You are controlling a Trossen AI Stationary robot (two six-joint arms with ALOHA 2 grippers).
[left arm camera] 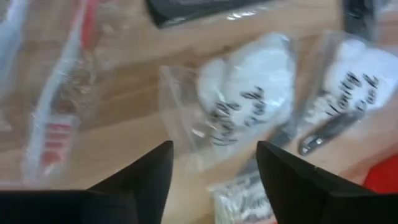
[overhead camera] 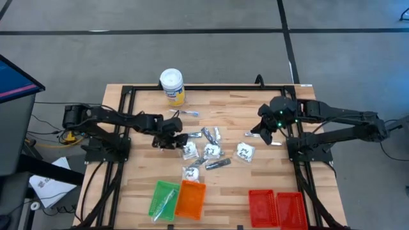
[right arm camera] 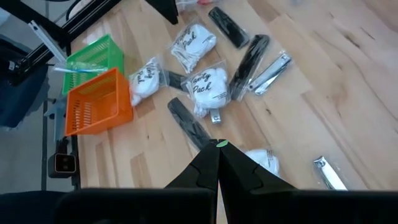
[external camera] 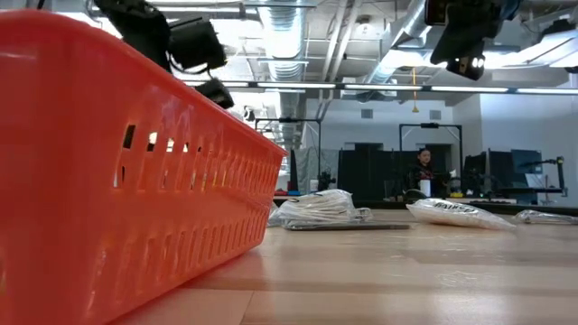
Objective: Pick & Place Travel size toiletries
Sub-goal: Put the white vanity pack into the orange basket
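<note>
Near the table's middle, the left gripper (left arm camera: 211, 168) hung open over a white vanity packet (left arm camera: 239, 99), light, crinkly and slippery, best pinched across its padded centre, while the right gripper (right arm camera: 217, 163) was pressed closed.

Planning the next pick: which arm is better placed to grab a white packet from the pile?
Left, probably. The left hand is open over a white packet at the pile's edge. The right hand is shut, beside the pile's far side.

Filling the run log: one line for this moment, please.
left end effector open over white packet | right end effector shut, holding nothing | green tray holds one item
</note>
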